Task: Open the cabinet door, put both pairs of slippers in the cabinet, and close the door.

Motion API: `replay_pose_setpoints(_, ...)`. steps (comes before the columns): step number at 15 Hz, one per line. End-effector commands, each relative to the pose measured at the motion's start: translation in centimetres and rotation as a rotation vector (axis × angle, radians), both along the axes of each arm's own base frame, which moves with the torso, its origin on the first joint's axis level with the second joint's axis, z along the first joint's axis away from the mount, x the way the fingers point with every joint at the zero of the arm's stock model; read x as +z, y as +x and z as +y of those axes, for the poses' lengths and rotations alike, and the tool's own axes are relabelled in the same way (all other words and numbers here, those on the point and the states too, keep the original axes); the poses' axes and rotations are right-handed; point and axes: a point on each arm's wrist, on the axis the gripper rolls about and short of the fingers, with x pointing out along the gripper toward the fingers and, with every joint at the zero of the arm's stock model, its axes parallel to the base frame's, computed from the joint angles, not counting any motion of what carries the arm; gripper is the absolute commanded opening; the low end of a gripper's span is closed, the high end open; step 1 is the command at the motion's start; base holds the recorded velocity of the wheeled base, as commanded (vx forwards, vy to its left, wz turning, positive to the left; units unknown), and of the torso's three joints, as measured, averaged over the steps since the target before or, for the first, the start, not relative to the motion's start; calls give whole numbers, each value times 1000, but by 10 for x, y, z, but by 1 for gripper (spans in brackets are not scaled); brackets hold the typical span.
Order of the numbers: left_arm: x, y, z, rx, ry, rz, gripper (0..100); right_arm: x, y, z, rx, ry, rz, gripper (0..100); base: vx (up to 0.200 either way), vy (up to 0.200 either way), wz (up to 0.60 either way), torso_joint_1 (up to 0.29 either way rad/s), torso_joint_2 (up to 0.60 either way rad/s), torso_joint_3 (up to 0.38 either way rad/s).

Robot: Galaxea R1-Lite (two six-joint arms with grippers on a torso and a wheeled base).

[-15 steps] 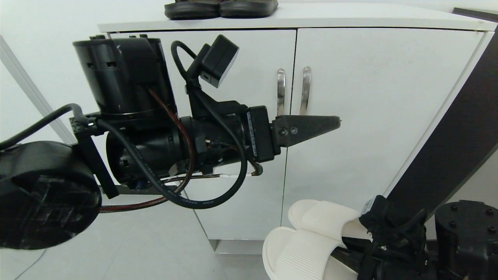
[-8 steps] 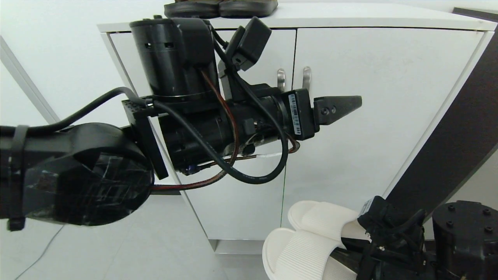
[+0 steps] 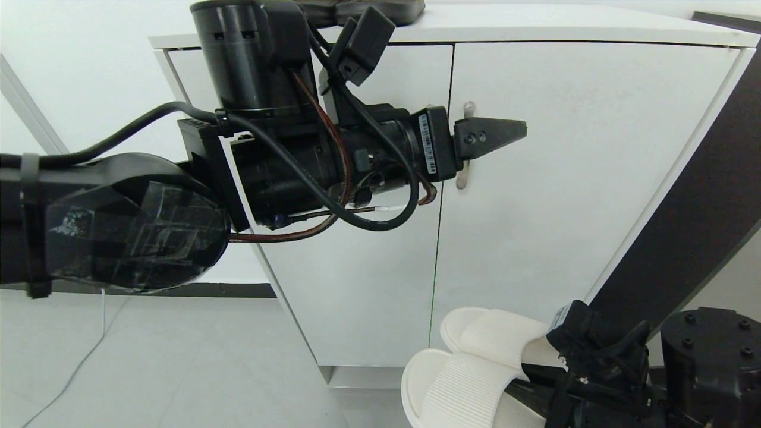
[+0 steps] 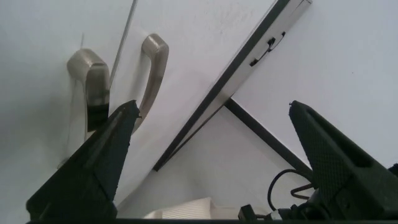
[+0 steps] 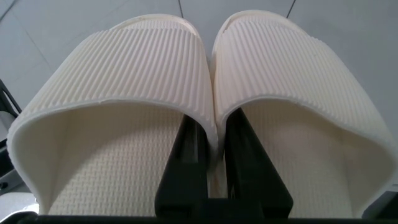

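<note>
The white cabinet [image 3: 565, 178] stands with both doors shut, and its two metal handles [image 4: 152, 65] sit side by side at the middle seam. My left gripper [image 4: 211, 111] is open, level with the handles and just in front of them. In the head view it [image 3: 490, 135] covers the left handle and crosses the right handle [image 3: 462, 177]. My right gripper [image 5: 214, 149] is low at the right, shut on the pair of white slippers [image 3: 469, 368], pinching their inner walls together. A pair of dark slippers [image 3: 404, 9] lies on the cabinet top, partly hidden by my left arm.
A tall dark panel [image 3: 684, 226] leans along the cabinet's right side. Grey tiled floor [image 3: 208, 380] lies open to the left of the cabinet, with a thin cable [image 3: 77, 362] running across it.
My left arm has moved mostly level, carrying its gripper closer to the handles. The right arm and the white slippers have not moved.
</note>
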Motion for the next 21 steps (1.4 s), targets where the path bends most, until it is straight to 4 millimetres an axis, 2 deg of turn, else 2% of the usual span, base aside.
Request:
replay_pose_setpoints(1, -1, 9, 2, 24, -1, -1, 100, 0, 0, 0, 1, 1, -2, 0, 0, 0, 0, 0, 0, 0)
replay_pose_setpoints(13, -13, 33, -21, 47, 15, 20, 100, 0, -1, 0, 1, 1, -2, 0, 0, 0, 0, 0, 0, 0)
replay_pose_setpoints(14, -13, 32, -21, 46, 14, 19, 0, 0, -1, 0, 4, 0, 0, 0, 0, 0, 0, 0, 0, 0)
replay_pose_setpoints(17, -13, 29, -19, 57, 16, 22, 0, -1, -4, 0, 33, 5, 7, 0, 0, 0, 0, 0, 0, 0)
replay_pose_setpoints(21, -14, 9, -13, 34, 27, 33, 0, -3, -21, -7, 173, 23, 35, 0, 0, 0, 0, 0, 0, 0)
